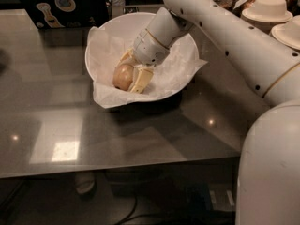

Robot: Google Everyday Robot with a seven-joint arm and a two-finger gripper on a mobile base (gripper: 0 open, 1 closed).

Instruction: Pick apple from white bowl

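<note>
— Where does the gripper (131,75) sit?

— Low inside the white bowl (121,25), at the end of the arm (225,36) that slants down into it from the upper right. Its two cream fingers (142,78) are still closing around the apple (123,77).

— And the apple relative to the pincer?

— Right at its tip, between the fingers, not yet held. One finger is on the side nearer the arm, the other on the far side. The fruit bulges out on the side away from the arm and rests on the paper liner (105,97) in the bottom of the bowl.

— What is hard to make out?

— The farther finger is mostly hidden behind the apple and the wrist. The bowl's far rim behind the pincer is covered by the arm. The robot's body (272,172) is cut off at the right and bottom edges.

— The surface?

— A glossy grey table (56,102) under the bowl, with a bright square reflection (61,151) well to the camera side of the pincer. The liner's corner overhangs the rim just in front of the pincer and lies on the table.

— The room?

— Dim. Beyond the pincer stands a dark panel with round stickers (65,3). Past the arm, far from the pincer, sit stacked paper bowls (267,8). Below the table's near edge, dark floor and cables show faintly.
</note>
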